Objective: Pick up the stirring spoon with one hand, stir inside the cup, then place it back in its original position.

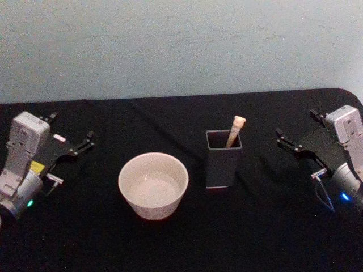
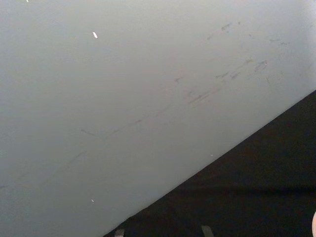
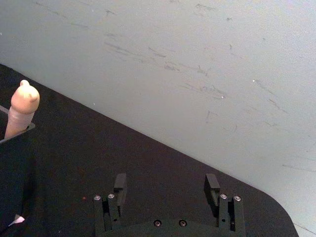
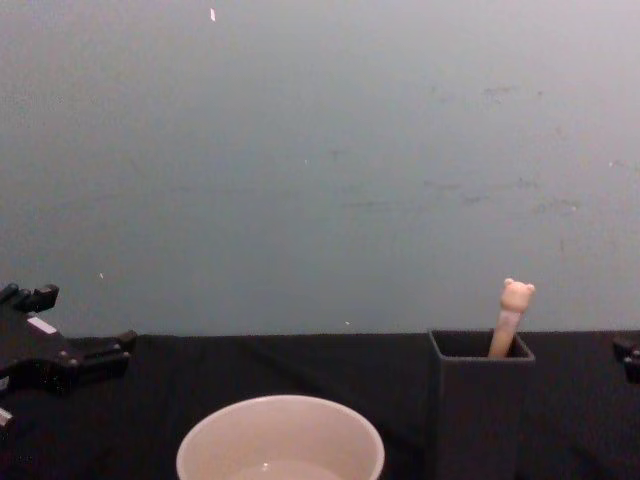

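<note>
One stirring spoon [image 1: 236, 130] stands in the dark square holder [image 1: 223, 165] at the middle of the black table [image 1: 170, 119]. It leans toward the holder's far corner, and its beige bear-head handle pokes above the rim (the bowl is hidden inside). The cream cup [image 1: 153, 184] sits just beside the holder, on its left.

The pick-up looks not yet begun. The right gripper [image 1: 296, 127] rests on the table well to the right of the holder, claw spread and holding nothing. The left gripper [image 1: 72, 126] is parked at the far left, claw also spread.

The right gripper is nearer, so the next move likely falls to it: reach over, pinch the exposed handle, then lift straight up clear of the holder's walls.

A white label [image 1: 58, 137] and a yellow sticker [image 1: 37, 167] show on the left gripper, but no writing on them can be read.
</note>
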